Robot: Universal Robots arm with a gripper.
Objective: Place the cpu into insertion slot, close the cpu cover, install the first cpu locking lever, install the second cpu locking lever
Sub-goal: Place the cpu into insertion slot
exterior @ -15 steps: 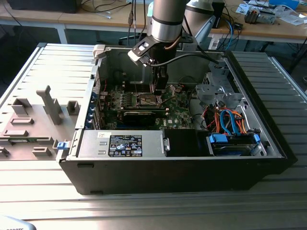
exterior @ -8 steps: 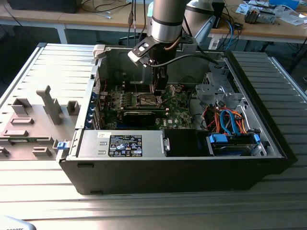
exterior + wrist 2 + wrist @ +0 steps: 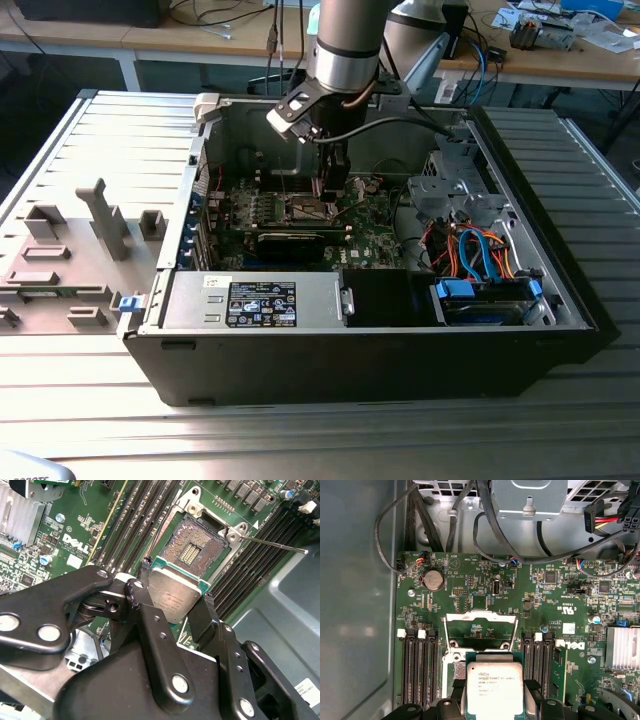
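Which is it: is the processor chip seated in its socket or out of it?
Out. The gripper holds the chip by its edges, and the socket lies bare, its contacts showing.

exterior view: high, looking down into case | both wrist views: close over motherboard, sharing the cpu

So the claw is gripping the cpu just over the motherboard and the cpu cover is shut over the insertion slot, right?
Not quite: the cpu cover stands open in the first wrist view, not shut. The second wrist view shows the insertion slot bare, its contacts exposed. The rest holds: the claw grips the cpu just over the motherboard.
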